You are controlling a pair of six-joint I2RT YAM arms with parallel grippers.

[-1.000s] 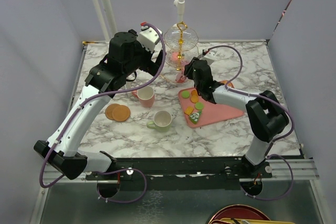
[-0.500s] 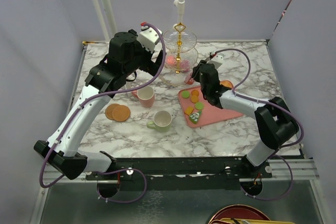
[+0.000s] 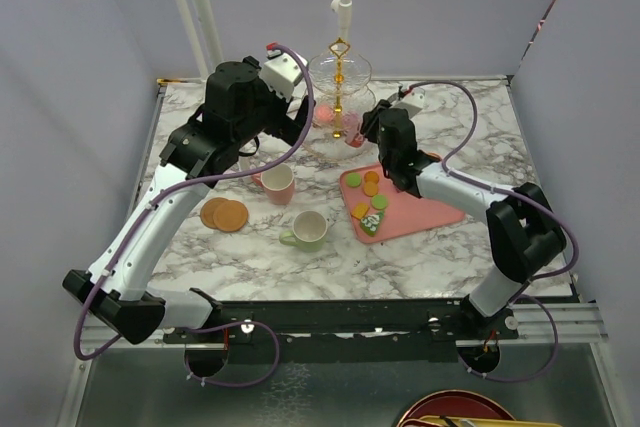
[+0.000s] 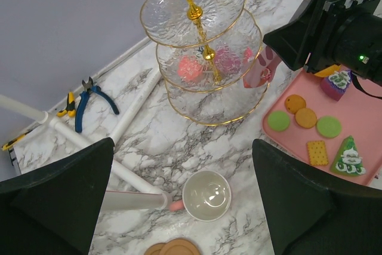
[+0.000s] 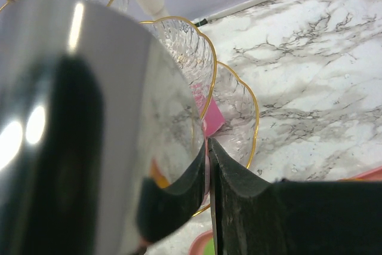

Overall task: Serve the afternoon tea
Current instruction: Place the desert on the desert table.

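Glass tiers of the stand [image 4: 197,111], far side of the worktop [image 3: 440,247], look brittle and slick; I'd lift it by the gold stem [image 4: 197,13] only. My right hand [image 5: 208,147] pinches a soft pink cake slice [image 4: 261,74] at its rim; left hand [image 4: 182,165] hangs released.

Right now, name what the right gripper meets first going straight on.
Likely the glass stand: a lower tier's rim lies just ahead of the right gripper and its pink cake.
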